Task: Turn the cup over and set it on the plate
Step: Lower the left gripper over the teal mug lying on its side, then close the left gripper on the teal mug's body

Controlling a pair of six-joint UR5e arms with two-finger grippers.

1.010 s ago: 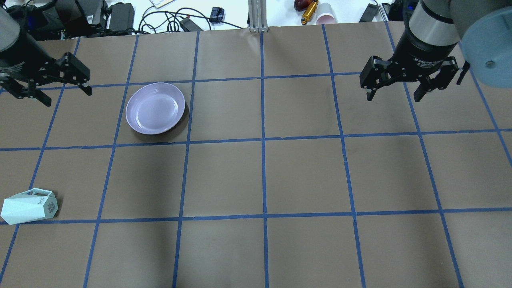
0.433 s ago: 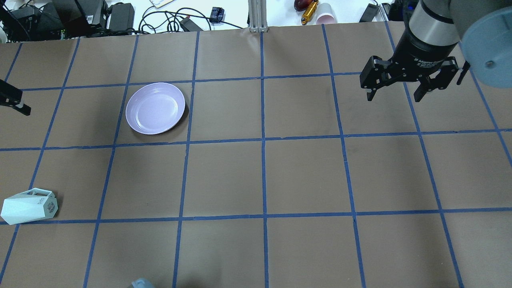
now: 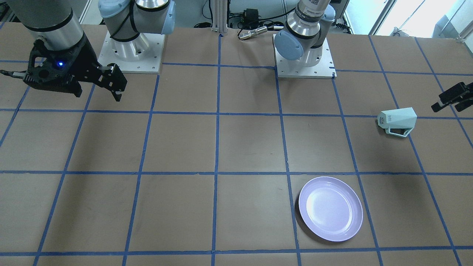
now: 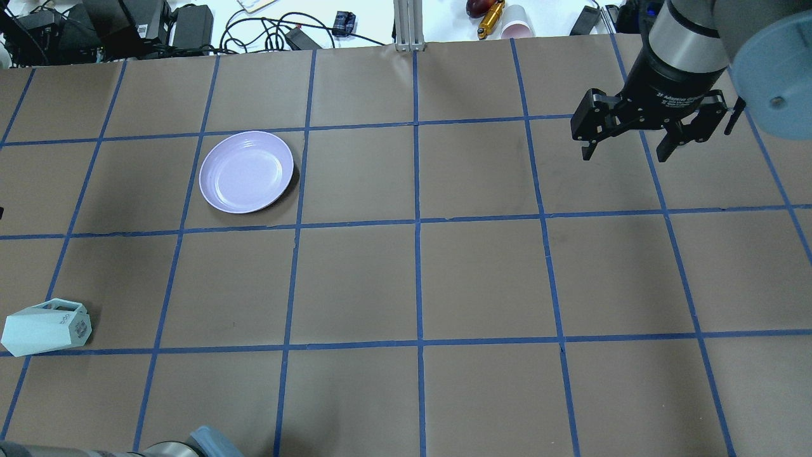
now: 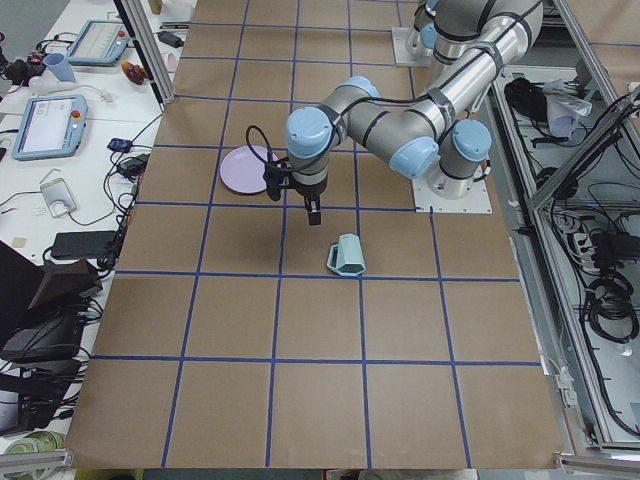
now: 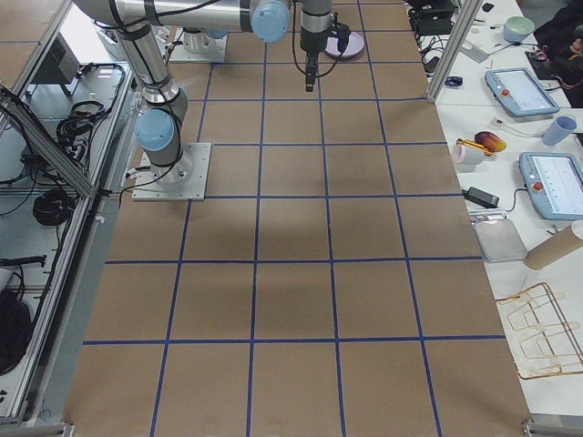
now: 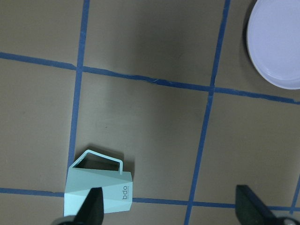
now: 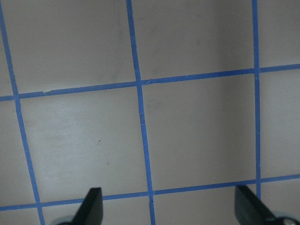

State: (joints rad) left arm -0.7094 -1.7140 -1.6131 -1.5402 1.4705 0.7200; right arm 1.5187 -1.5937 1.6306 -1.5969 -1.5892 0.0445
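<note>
Table [image 4: 482, 279] was covered in brown paper gridded with blue tape. The cup [image 4: 45, 329] lay on its side at the robot's left edge of the table, on the side near the robot's base, alongside a tape line. Its printed base faced the middle of the table and its mouth faced outward. The angular handle lay level with the table and pointed away from the robot. The front-facing view showed the same cup [image 3: 397, 120] with nothing touching it. The plate [image 4: 246, 171] sat flat and right way up, farther out from the robot and toward the centre, well apart from the cup, with nothing on it. The left gripper [image 7: 171, 211] hung above the table with its jaws spread wide and nothing between them. In its wrist view one fingertip [image 7: 92, 206] overlapped the cup [image 7: 99, 190], while the other stood out over bare paper, and the plate [image 7: 276, 44] was cut by the frame's upper corner. Whether that fingertip touched the cup could not be told. From the left side camera the left gripper [image 5: 293, 205] stood above the paper near the cup [image 5: 346, 256], between it and the plate [image 5: 245, 170]. The right gripper [image 4: 625, 155] was raised over the far right part of the table, jaws wide apart and holding nothing. Its own camera showed the right gripper [image 8: 168, 211] framing only paper and tape lines. The front-facing view agreed, showing the right gripper [image 3: 98, 96] spread and empty.
</note>
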